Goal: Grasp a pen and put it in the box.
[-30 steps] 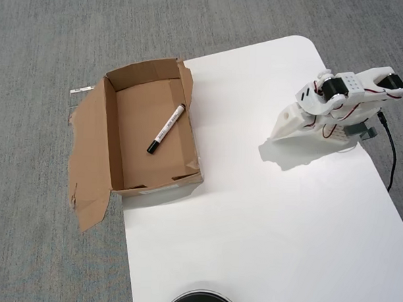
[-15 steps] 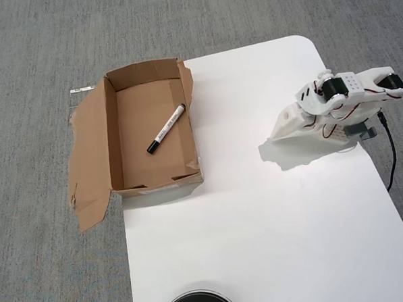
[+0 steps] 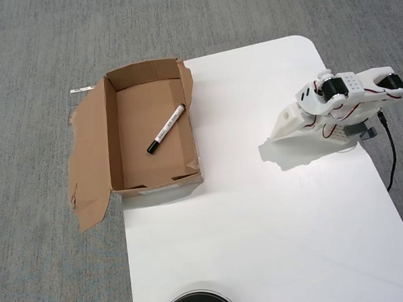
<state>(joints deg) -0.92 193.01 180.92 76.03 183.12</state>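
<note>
basically done: pen (image 3: 166, 129) lying diagonally on the floor of the box (image 3: 108, 136), which overhangs the table's (image 3: 265, 222) left edge. arm (image 3: 339, 104) folded up near the right edge, well apart. gripper state: can't tell. nothing left, judging by this.

table (image 3: 252, 214): bare middle, free | box (image 3: 108, 136): open top, walls around pen (image 3: 166, 128)

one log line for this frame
white black-capped marker pen: lying in brown cardboard box | arm: folded, away from box | jaws: unclear
</note>
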